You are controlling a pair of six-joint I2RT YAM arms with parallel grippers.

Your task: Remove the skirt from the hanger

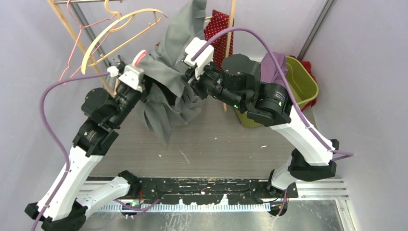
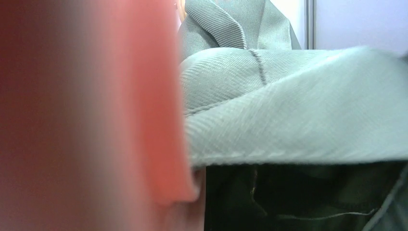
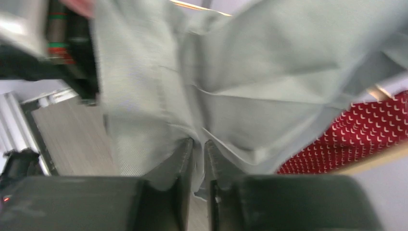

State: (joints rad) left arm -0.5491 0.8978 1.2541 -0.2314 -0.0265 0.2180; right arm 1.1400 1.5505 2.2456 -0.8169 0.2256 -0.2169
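The grey skirt (image 1: 171, 82) hangs bunched between my two grippers, above the table. It fills the left wrist view (image 2: 298, 110) and the right wrist view (image 3: 250, 72). A pink hanger (image 1: 140, 57) shows at the tip of my left gripper (image 1: 140, 66). It is a close pink blur in the left wrist view (image 2: 96, 106), beside the grey fabric. My right gripper (image 1: 188, 72) is slightly open, with a fold of the skirt between its fingertips (image 3: 198, 144).
A cream hanger (image 1: 115, 29) and a pink wire hanger (image 1: 74, 45) hang on the rack at the back left. A red dotted cloth (image 1: 219, 26) hangs by a wooden pole (image 1: 231, 33). A green bin (image 1: 305, 84) with a purple cloth (image 1: 272, 65) stands at the right.
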